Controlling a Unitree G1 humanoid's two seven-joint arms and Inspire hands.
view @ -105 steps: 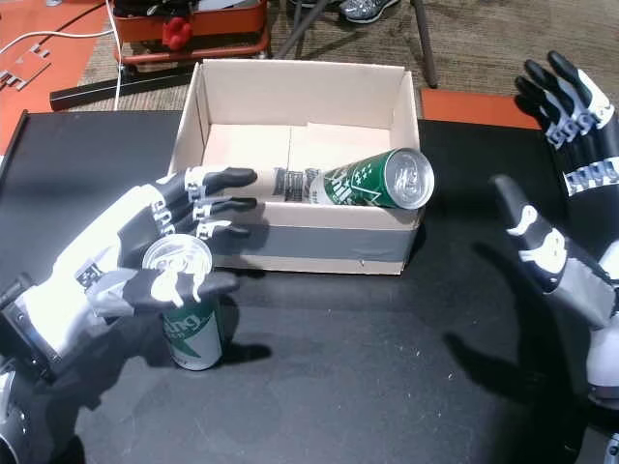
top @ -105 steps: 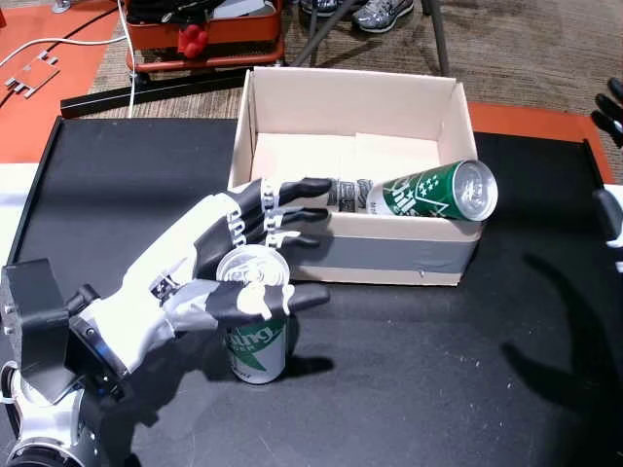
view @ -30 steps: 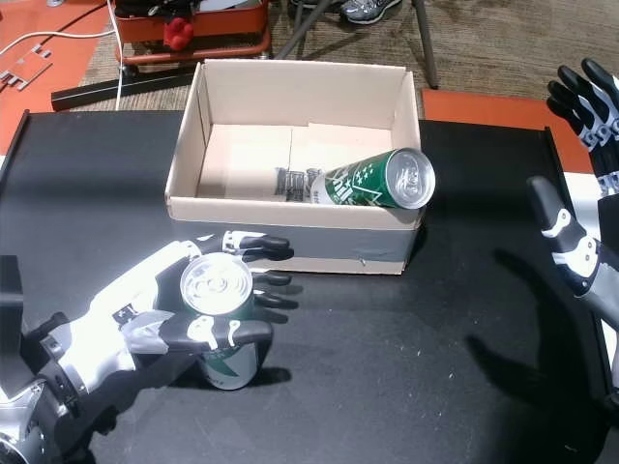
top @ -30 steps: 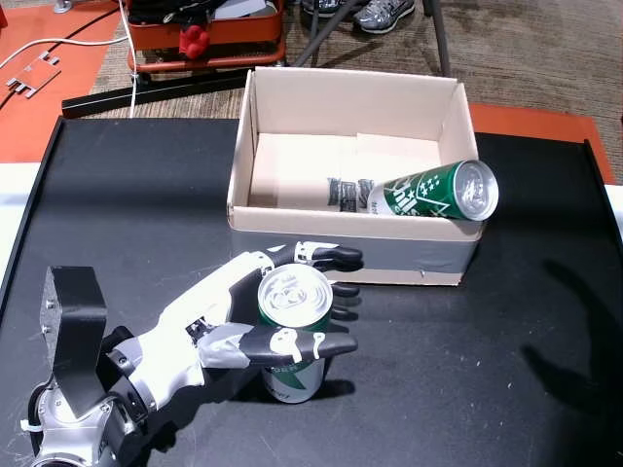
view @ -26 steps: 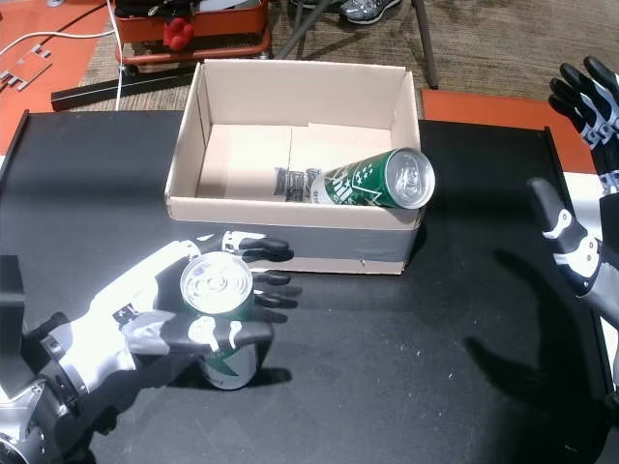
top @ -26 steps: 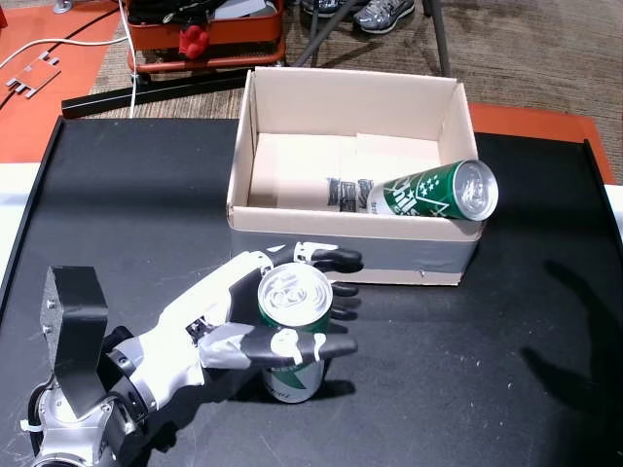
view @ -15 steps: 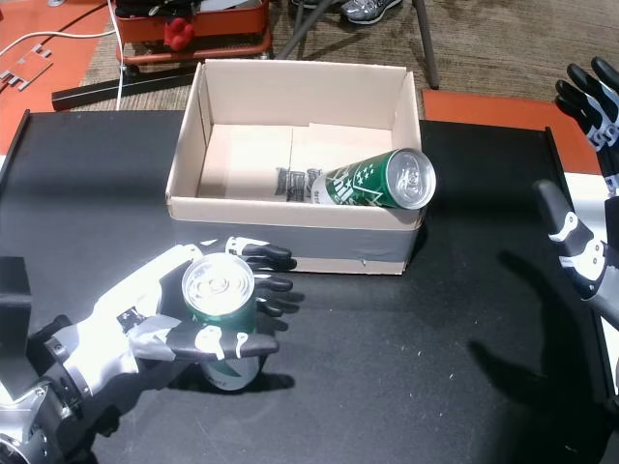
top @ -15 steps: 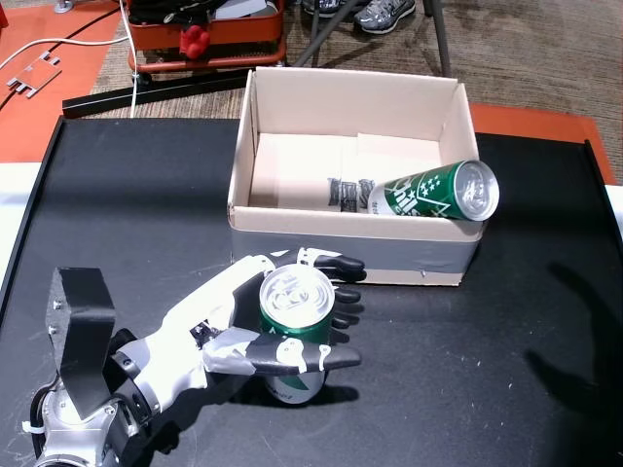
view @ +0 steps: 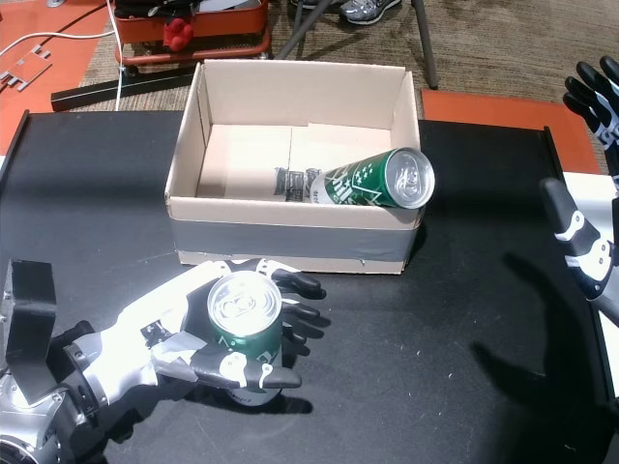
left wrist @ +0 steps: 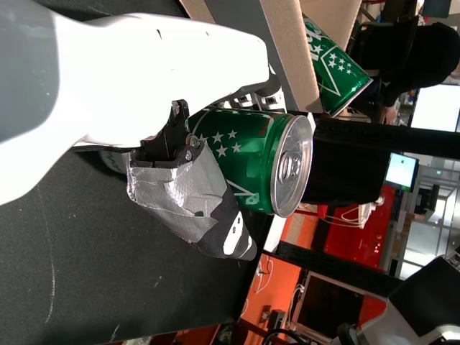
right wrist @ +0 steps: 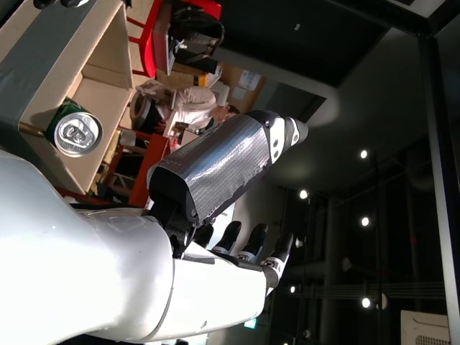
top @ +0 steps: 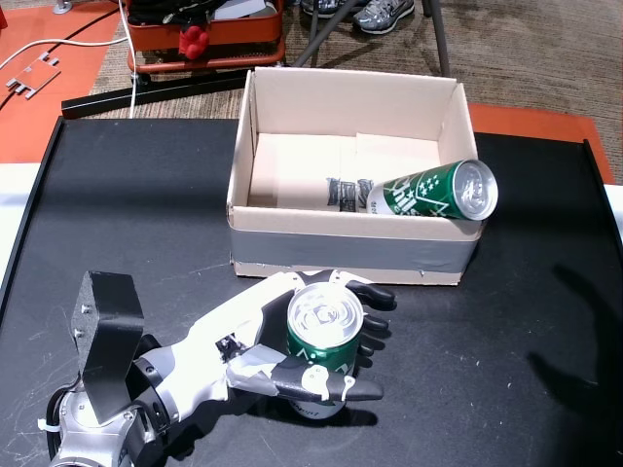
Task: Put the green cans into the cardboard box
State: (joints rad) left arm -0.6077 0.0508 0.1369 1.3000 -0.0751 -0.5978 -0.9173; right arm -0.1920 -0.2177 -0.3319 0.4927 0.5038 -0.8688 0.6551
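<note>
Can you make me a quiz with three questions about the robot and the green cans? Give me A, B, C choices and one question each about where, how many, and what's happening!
1. Where does the can in the box lie?
A. flat in the middle
B. propped on the front wall
C. outside, behind the box

2. How many green cans are there?
A. one
B. two
C. four

3. What is the left hand doing?
A. reaching around a can
B. resting on the box
C. pushing the box

Answers: 1 B, the leaning can sticks its top over the front wall's corner. 2 B, one in the box, one on the table. 3 A, thumb and fingers are open around the standing can.
</note>
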